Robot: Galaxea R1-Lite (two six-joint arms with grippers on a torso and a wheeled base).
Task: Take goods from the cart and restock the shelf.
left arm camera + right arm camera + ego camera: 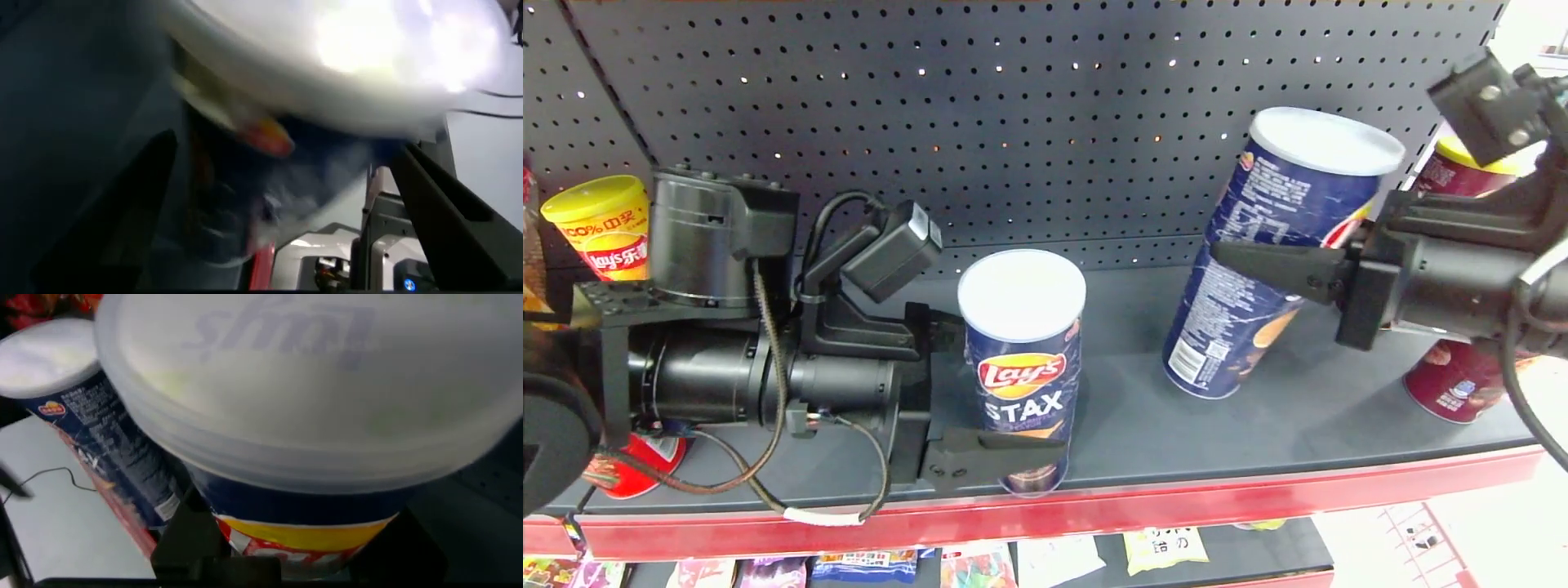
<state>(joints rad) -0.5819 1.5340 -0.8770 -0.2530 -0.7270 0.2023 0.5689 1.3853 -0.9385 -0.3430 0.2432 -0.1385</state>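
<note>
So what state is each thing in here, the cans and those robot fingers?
Left blue can: upright on the shelf, lid on, not held.
Right blue can: tilted, lid on, held.
Left fingers: open around the left blue can.
Right fingers: shut on the right blue can.
Yellow can: upright, lid on.
Red can: standing, partly hidden.

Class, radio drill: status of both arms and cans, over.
Left gripper around upright blue can, shelf front edge. Right gripper shut on tilted blue can. Red can close beside it.
</note>
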